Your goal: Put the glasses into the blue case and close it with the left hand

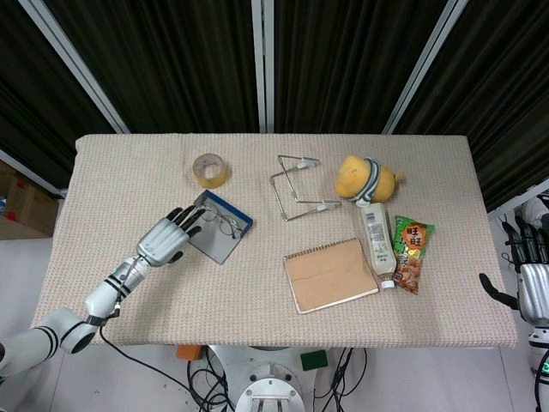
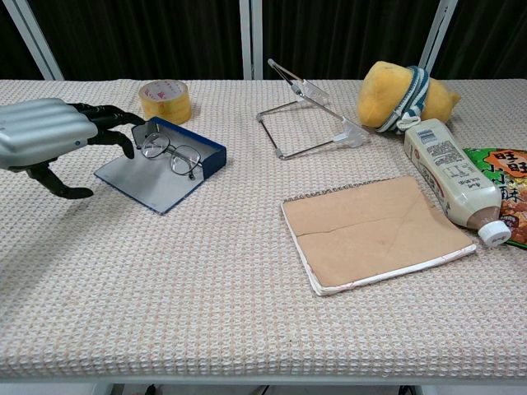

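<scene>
The blue case (image 1: pixel 225 233) (image 2: pixel 165 169) lies open on the left half of the table, its grey lid flat toward the front. The thin-framed glasses (image 1: pixel 221 221) (image 2: pixel 170 155) rest in it, propped against the blue tray part. My left hand (image 1: pixel 166 239) (image 2: pixel 51 138) hovers just to the left of the case, fingers spread and reaching toward its left edge, holding nothing. At the far right edge of the head view my right hand (image 1: pixel 528 273) hangs beside the table, fingers apart and empty.
A tape roll (image 1: pixel 210 170) (image 2: pixel 165 99) sits behind the case. A wire stand (image 2: pixel 306 111), a yellow plush toy (image 2: pixel 405 97), a white bottle (image 2: pixel 451 179), a snack packet (image 1: pixel 412 252) and a brown notebook (image 2: pixel 375 230) fill the middle and right.
</scene>
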